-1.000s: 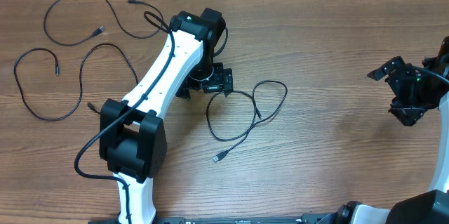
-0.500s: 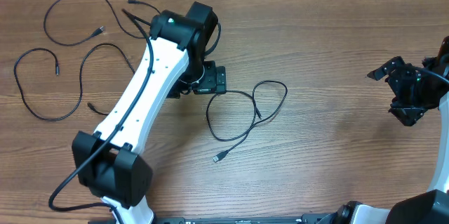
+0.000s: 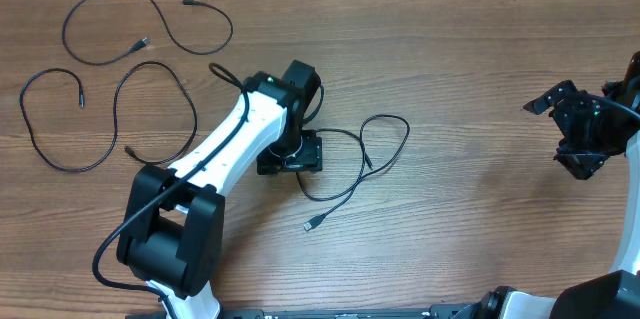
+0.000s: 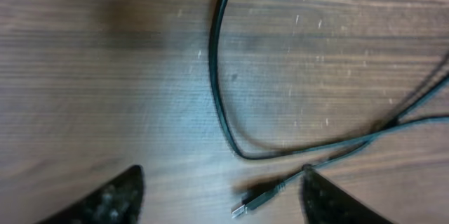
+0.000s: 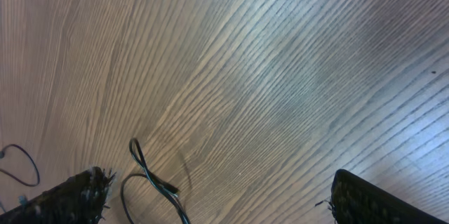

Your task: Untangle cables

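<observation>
Left gripper (image 3: 290, 157) is over the desk (image 3: 480, 59) at the left edge of the silver-plug cable (image 3: 408, 134), fingers apart, nothing clamped. In the wrist view I see that cable's bend right ahead of the fingers. Its silver plug (image 3: 313, 224) lies toward the arm bases. Right gripper (image 3: 572, 131) is well off right, also spread and empty. Second cable (image 3: 232, 27) and third cable (image 3: 150, 64) lie in separate loops at the far left.
</observation>
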